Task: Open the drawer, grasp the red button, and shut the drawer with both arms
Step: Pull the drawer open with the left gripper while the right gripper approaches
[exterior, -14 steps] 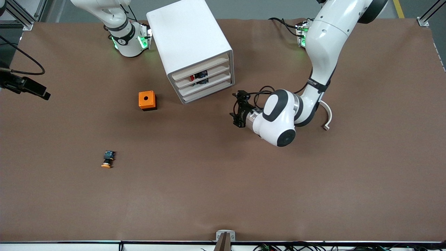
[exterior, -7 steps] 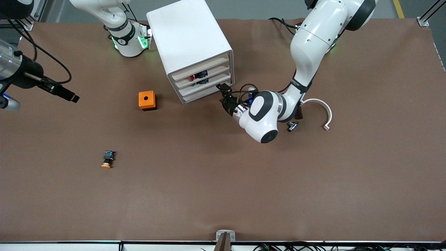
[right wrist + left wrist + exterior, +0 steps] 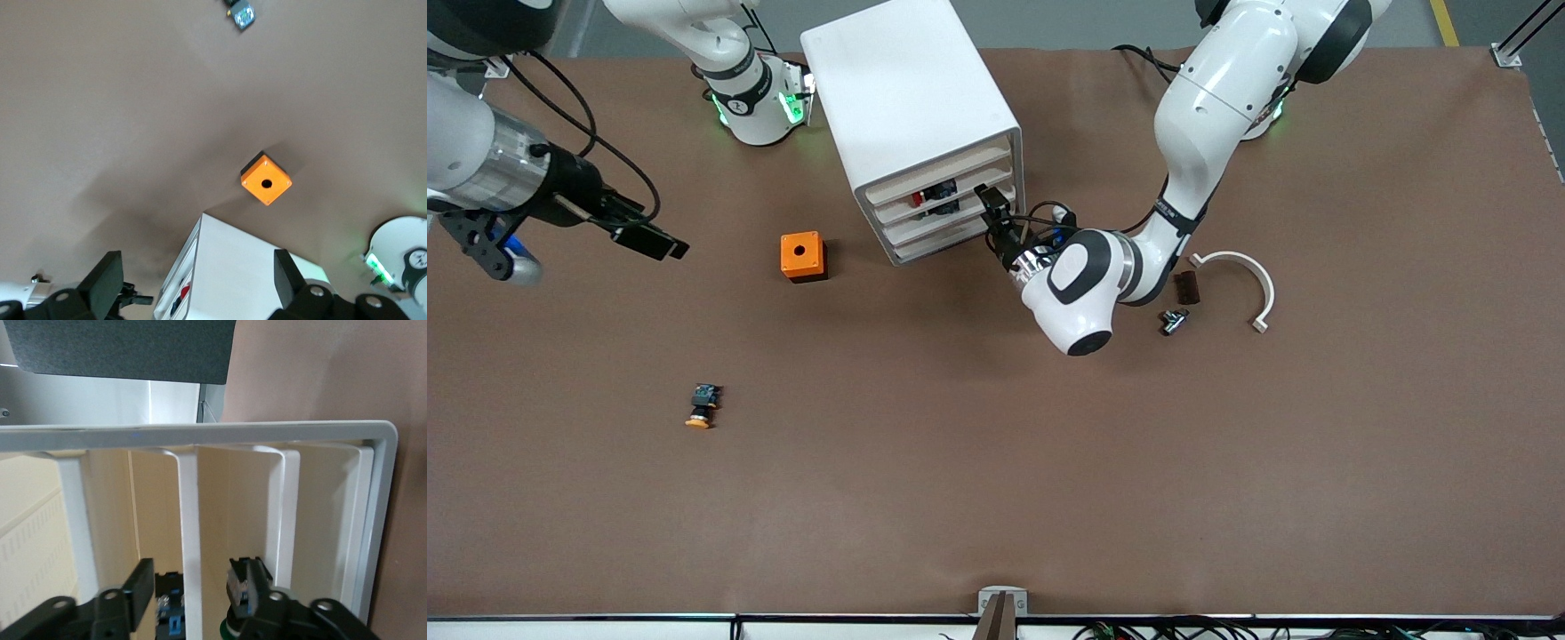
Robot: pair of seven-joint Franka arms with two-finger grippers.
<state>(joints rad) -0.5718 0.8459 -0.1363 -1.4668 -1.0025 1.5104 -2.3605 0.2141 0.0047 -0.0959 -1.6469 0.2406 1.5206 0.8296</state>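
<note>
A brown worktop (image 3: 996,462) carries the white cabinet (image 3: 911,98) w/ four slat drawers, all closed. The left end effector (image 3: 996,222), fingers (image 3: 137,593) spread, is right at the cabinet front at the corner toward the left arm's end, w/ one slat front (image 3: 189,540) between the fingers, so the pull is probably straight out along the drawer's (image 3: 943,197) sliding axis. The button (image 3: 919,200) lies inside that drawer, red cap visible between the slats; the right end effector (image 3: 645,238), also spread, is up over bare worktop toward the right arm's end, well apart from the cabinet.
</note>
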